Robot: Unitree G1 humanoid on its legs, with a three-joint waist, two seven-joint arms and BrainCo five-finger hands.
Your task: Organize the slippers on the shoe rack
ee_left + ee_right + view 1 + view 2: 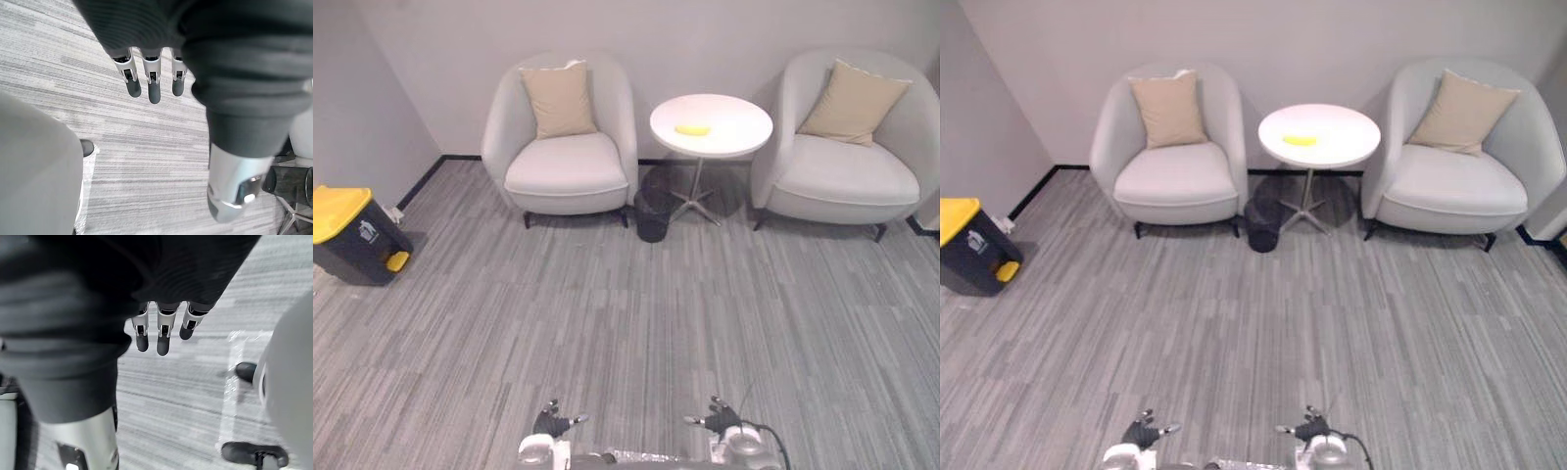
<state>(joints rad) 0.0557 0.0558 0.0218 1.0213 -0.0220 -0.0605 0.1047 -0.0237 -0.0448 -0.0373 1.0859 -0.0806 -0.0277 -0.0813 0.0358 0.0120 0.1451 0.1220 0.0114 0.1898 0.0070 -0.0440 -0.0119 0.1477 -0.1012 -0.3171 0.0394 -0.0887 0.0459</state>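
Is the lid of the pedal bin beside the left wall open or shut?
Shut. The yellow lid lies flat on top of the dark pedal bin, with no gap visible between them.

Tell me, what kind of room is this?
Probably a lounge or waiting area: a pale left armchair and right armchair flank a small round table, and a yellow-lidded bin stands by the wall.

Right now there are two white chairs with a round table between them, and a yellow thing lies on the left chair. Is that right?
Not quite. The yellow thing lies on the round table, not on the left chair; the left eye view shows it. The rest is right.
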